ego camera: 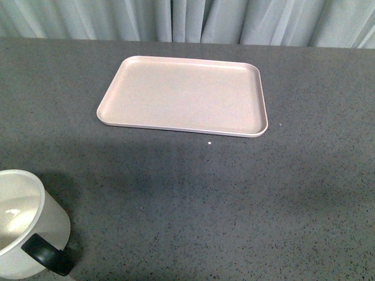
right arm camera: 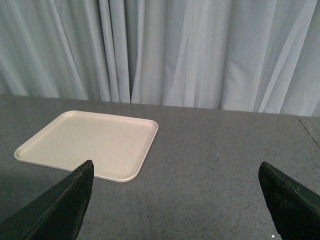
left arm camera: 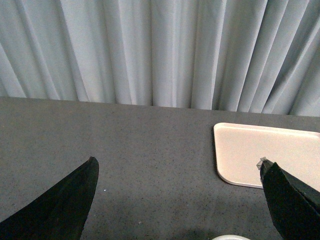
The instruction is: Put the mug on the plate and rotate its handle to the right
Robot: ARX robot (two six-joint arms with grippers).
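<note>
The white mug (ego camera: 23, 219) stands upright at the near left corner of the front view, its black handle (ego camera: 48, 254) pointing toward me and a little right. Its printed face is hidden. The pale pink plate (ego camera: 184, 95) lies empty at the middle far side of the table. In the left wrist view my left gripper (left arm camera: 180, 167) is open and empty, the mug's rim (left arm camera: 231, 237) just showing below it and the plate (left arm camera: 260, 152) beyond. In the right wrist view my right gripper (right arm camera: 176, 170) is open and empty, with the plate (right arm camera: 90, 142) ahead on one side.
The grey speckled table (ego camera: 234, 193) spans the whole front view. Pale grey curtains (ego camera: 187, 20) hang along its far edge. Neither arm shows in the front view.
</note>
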